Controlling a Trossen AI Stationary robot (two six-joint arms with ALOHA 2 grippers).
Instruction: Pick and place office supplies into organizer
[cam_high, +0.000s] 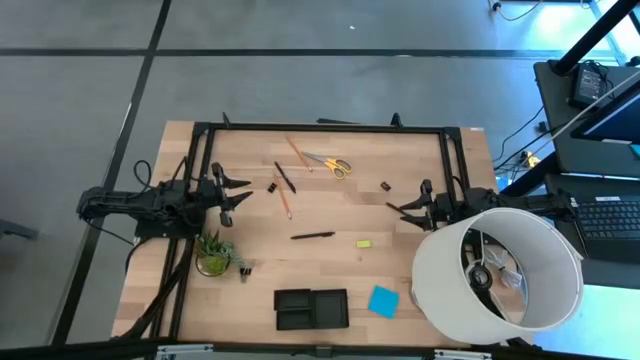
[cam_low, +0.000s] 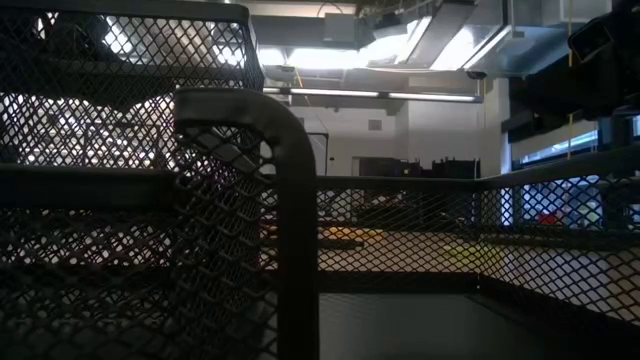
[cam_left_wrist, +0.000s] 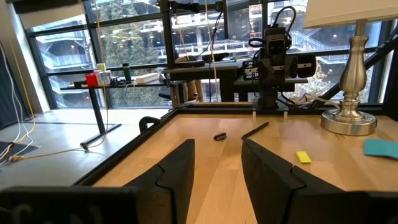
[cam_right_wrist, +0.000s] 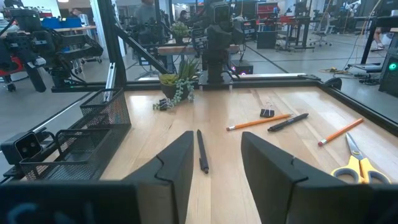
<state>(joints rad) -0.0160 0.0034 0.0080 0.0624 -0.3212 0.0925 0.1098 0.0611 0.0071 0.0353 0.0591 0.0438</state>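
Observation:
Both arms wait at the table's sides, holding nothing. My left gripper (cam_high: 242, 192) (cam_left_wrist: 217, 180) stands open at the left. My right gripper (cam_high: 397, 211) (cam_right_wrist: 214, 168) stands open at the right. Between them on the wood lie yellow-handled scissors (cam_high: 336, 166) (cam_right_wrist: 360, 165), an orange pencil (cam_high: 297, 152), a second pencil (cam_right_wrist: 258, 122), a black pen (cam_high: 312, 236) (cam_right_wrist: 202, 151), another pen (cam_high: 285, 178), a yellow block (cam_high: 363, 243) (cam_left_wrist: 303, 157) and small black clips (cam_high: 385, 186) (cam_left_wrist: 219, 136). The blue note pad (cam_high: 383, 301) lies beside the black organizer (cam_high: 311, 309) at the near edge.
A small green potted plant (cam_high: 213, 252) (cam_right_wrist: 177, 84) stands near the left arm, with a clip (cam_high: 243, 270) beside it. A lamp with a large white shade (cam_high: 497, 275) and metal base (cam_left_wrist: 350, 118) stands at the near right. Black mesh (cam_low: 150, 200) fills the low view.

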